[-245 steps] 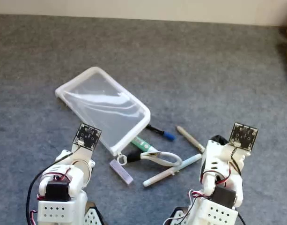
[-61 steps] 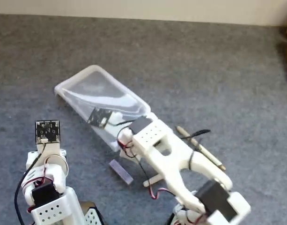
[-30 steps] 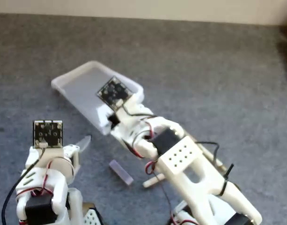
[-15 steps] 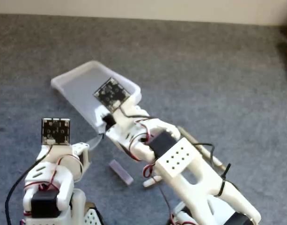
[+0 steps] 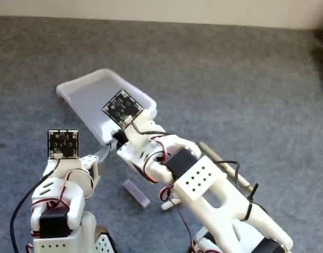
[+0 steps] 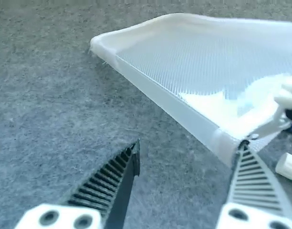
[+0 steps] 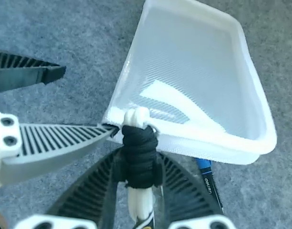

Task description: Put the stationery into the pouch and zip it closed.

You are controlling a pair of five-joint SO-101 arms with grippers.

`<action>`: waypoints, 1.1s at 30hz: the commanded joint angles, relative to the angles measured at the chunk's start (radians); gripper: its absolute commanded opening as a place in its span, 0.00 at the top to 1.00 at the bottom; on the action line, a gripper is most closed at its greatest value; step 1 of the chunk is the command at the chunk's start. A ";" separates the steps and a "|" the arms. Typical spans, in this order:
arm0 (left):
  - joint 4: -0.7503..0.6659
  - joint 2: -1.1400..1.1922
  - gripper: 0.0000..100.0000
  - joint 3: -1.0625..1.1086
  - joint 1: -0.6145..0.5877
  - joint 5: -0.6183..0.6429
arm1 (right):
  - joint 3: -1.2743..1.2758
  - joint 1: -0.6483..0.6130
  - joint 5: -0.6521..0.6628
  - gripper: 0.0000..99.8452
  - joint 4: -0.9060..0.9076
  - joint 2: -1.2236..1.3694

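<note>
Right gripper point(image 7: 139, 158) clamps zip pull point(image 7: 137, 138) | left gripper point(image 6: 189, 145) agape | one pouch point(image 6: 207, 57)

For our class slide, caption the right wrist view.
Right gripper clamps the black zip pull of the pouch, open left gripper alongside.

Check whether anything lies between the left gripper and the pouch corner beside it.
Nothing visible does. The left gripper is open, with one of its jaws at the corner of the pouch. The right gripper is shut on the black cord at that same corner, so the space there is tight.
</note>
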 commanded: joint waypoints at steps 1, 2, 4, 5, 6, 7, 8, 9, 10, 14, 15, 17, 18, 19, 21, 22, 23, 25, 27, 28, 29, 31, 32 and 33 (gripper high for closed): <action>-0.066 -0.005 0.71 0.021 -0.019 0.011 | -0.016 -0.016 -0.011 0.99 -0.018 -0.044; -0.081 -0.005 0.71 0.031 -0.019 0.011 | -0.015 -0.024 -0.011 0.99 -0.016 -0.044; -0.097 -0.005 0.71 0.044 -0.022 0.011 | -0.005 -0.036 -0.009 0.99 -0.005 -0.044; -0.100 -0.005 0.71 0.044 -0.022 0.011 | 0.001 -0.044 -0.008 0.99 -0.001 -0.044; -0.098 -0.005 0.72 0.044 -0.024 0.011 | 0.005 -0.048 -0.006 0.99 -0.001 -0.044; -0.098 -0.005 0.74 0.042 -0.024 0.009 | 0.007 -0.050 -0.006 0.99 -0.001 -0.044; -0.098 -0.005 0.76 0.039 -0.024 0.006 | 0.013 -0.050 -0.006 0.99 -0.001 -0.044; -0.098 -0.005 0.79 0.038 -0.024 0.005 | 0.018 -0.048 -0.006 0.99 -0.001 -0.044; -0.098 -0.005 0.81 0.038 -0.024 0.005 | 0.022 -0.047 -0.005 0.99 -0.001 -0.044; -0.098 -0.005 0.86 0.036 -0.024 0.005 | 0.024 -0.045 -0.005 0.99 0.027 -0.042; -0.098 -0.005 0.86 0.033 -0.024 0.005 | 0.024 -0.045 -0.005 0.99 0.038 -0.042; -0.092 -0.005 0.88 0.016 -0.024 0.005 | 0.024 -0.045 -0.009 0.99 0.051 -0.042; -0.092 -0.005 0.90 0.008 -0.024 0.005 | 0.024 -0.045 -0.009 0.99 0.062 -0.042; -0.092 -0.005 0.91 0.005 -0.024 0.005 | 0.024 -0.044 -0.009 0.99 0.068 -0.042; -0.092 -0.005 0.94 0.004 -0.024 0.005 | 0.024 -0.022 -0.011 0.99 0.081 -0.042; -0.092 -0.005 0.95 0.004 -0.024 0.005 | 0.024 -0.008 -0.011 0.99 0.084 -0.042; -0.092 -0.005 0.96 0.004 -0.024 0.005 | 0.024 0.013 -0.011 0.99 0.084 -0.042; -0.092 -0.005 0.98 0.004 -0.025 0.005 | 0.024 0.056 -0.011 0.99 0.084 -0.042; -0.092 -0.005 0.99 0.004 -0.033 0.005 | 0.024 0.094 -0.011 0.99 0.084 -0.042; -0.092 -0.005 0.99 0.004 -0.045 0.006 | 0.024 0.113 -0.011 0.99 0.084 -0.042; -0.092 -0.005 0.99 0.004 -0.061 0.008 | 0.024 0.128 -0.011 0.99 0.084 -0.042; -0.092 -0.005 0.99 0.004 -0.084 0.009 | 0.025 0.154 -0.011 0.99 0.088 -0.042; -0.092 -0.005 0.99 0.004 -0.090 0.011 | 0.024 0.163 -0.011 0.99 0.099 -0.042; -0.092 -0.005 0.99 0.004 -0.094 0.011 | 0.024 0.171 -0.011 0.99 0.110 -0.042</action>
